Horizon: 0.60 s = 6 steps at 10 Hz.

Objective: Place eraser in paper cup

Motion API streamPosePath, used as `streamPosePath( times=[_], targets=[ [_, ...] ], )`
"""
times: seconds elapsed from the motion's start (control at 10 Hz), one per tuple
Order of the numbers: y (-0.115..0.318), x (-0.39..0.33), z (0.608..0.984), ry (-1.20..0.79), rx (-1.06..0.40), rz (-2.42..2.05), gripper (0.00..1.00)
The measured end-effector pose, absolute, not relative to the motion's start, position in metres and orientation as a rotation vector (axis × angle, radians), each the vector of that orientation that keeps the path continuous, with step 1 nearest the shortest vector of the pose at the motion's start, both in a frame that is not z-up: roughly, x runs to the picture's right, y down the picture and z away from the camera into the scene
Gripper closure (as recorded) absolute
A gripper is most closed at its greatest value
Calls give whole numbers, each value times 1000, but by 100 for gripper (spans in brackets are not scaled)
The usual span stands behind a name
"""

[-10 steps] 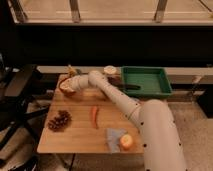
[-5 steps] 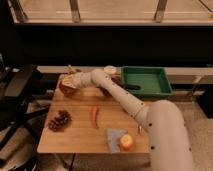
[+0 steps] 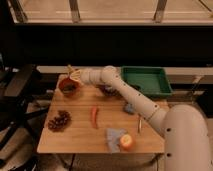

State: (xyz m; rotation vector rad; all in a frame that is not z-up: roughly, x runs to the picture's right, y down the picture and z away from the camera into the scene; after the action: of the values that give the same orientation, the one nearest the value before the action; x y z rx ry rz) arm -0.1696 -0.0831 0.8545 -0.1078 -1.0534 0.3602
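My gripper (image 3: 73, 75) is at the back left of the wooden table (image 3: 75, 142), just above the far rim of a brown bowl (image 3: 68, 88). Something pale yellow shows at the gripper; I cannot tell what it is. My arm reaches from the lower right across the table and bends at the back (image 3: 110, 75). No cream-white paper cup shows; the arm's bend covers that part of the table's back edge. A small bluish block (image 3: 129, 107) beside the arm may be the eraser; I cannot tell for sure.
A green tray (image 3: 145, 80) stands at the back right. A dark cup (image 3: 106, 91) sits under the arm. On the table lie a red chili (image 3: 94, 116), a dark cluster of grapes (image 3: 59, 120), a grey cloth (image 3: 113, 136), an orange fruit (image 3: 126, 142) and a thin pen (image 3: 139, 123).
The arm's bend has shifted a little to the right and now covers a white round thing that showed at the table's back. The gripper stays over the brown bowl.
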Motion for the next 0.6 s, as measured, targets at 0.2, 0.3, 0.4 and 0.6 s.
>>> streamPosePath(
  times=[0.2,0.3,0.4,0.6],
  targets=[
    [-72,-178,861,-1062,-147,372,67],
    [-64,-187,868,-1066,-177,371,57],
    [-58,-193,874,-1067,-203,369,48],
    [-42,-210,889,-1071,-274,362,27]
  ],
)
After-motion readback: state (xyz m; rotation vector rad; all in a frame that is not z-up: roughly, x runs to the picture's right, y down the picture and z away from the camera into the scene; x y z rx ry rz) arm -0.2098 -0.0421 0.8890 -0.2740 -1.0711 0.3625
